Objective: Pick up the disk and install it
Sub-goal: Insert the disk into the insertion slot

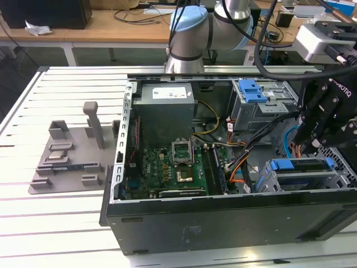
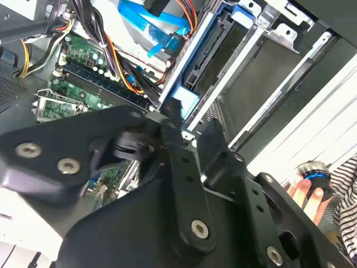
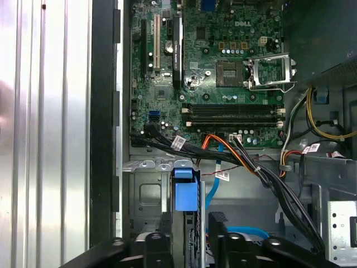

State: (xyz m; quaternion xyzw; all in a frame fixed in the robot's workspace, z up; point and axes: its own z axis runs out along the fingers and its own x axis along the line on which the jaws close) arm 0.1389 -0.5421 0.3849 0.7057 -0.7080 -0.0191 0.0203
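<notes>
Our hand hangs just over the disk, edge-up in its drive bay; we cannot tell its grip. Seating it well likely needs a straight push with the rails aligned.

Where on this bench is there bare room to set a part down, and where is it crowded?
Free: the slatted table around the grey fixture on the exterior view's left, and the strip in front of the computer case. Crowded: inside the case, where cables run between motherboard, power supply and drive cage.
</notes>
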